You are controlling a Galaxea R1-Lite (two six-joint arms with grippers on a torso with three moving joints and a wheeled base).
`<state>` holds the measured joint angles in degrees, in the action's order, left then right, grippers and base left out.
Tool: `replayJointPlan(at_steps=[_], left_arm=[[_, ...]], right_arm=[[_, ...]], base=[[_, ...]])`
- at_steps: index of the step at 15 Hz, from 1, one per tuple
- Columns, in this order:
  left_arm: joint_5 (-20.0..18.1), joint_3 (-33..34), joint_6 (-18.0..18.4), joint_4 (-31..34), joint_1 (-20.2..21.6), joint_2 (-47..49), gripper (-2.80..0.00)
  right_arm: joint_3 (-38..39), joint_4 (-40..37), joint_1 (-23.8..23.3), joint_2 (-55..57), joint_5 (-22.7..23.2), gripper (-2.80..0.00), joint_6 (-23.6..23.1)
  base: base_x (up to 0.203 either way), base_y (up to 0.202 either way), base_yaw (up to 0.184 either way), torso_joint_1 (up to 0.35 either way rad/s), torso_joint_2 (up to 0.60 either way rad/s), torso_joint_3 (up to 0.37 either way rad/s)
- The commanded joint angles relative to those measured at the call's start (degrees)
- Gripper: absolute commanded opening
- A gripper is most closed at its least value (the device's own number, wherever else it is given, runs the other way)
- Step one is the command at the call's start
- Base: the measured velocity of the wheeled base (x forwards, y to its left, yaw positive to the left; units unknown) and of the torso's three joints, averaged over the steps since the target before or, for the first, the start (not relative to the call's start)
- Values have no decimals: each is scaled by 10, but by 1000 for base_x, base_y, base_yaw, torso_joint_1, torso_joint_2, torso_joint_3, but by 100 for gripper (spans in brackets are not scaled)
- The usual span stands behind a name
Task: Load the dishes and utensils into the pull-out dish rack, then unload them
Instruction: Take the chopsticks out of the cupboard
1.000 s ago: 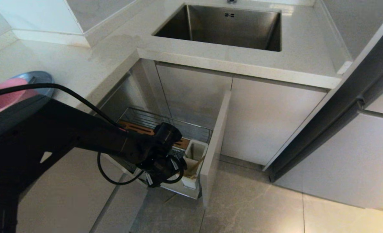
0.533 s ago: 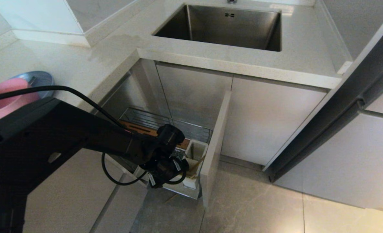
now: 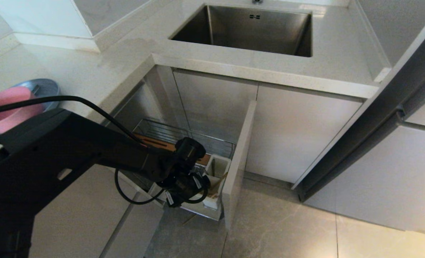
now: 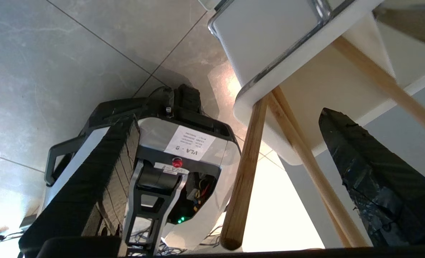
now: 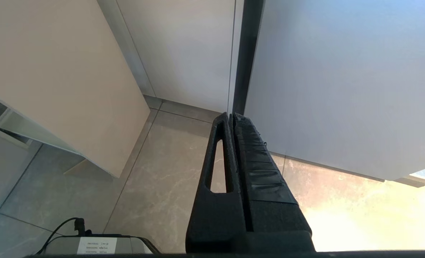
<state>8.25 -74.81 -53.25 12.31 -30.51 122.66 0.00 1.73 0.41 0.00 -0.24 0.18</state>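
The pull-out dish rack stands open below the counter, with its wooden strip and beige front panel. My left arm reaches down to the white utensil cup in the rack's front corner. My left gripper is open, and the wooden chopsticks lean out of the cup between its fingers. No finger touches them. On the counter at the left, the pink bowl sits on the light-blue plate, with a slim spoon beside it. My right gripper is shut and empty.
The steel sink is set in the counter behind the rack. A tall grey fridge stands shut at the right. The robot's base is on the grey tiled floor under the left gripper.
My left arm has crept slightly towards the utensil cup. Its gripper stays open, and nothing else has moved.
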Motion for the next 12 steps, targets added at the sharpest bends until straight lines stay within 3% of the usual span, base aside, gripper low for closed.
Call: replayJointPlan(at_steps=[1,12], left_arm=[[2,-2,-3,0,0,-1,0],[5,-4,1,-2,4,0,0]], right_arm=[[4,0,0,0,0,-280,0],[5,0,0,0,0,-280,0]], base=[[0,0,0,0,0,0],[0,0,0,0,0,0]])
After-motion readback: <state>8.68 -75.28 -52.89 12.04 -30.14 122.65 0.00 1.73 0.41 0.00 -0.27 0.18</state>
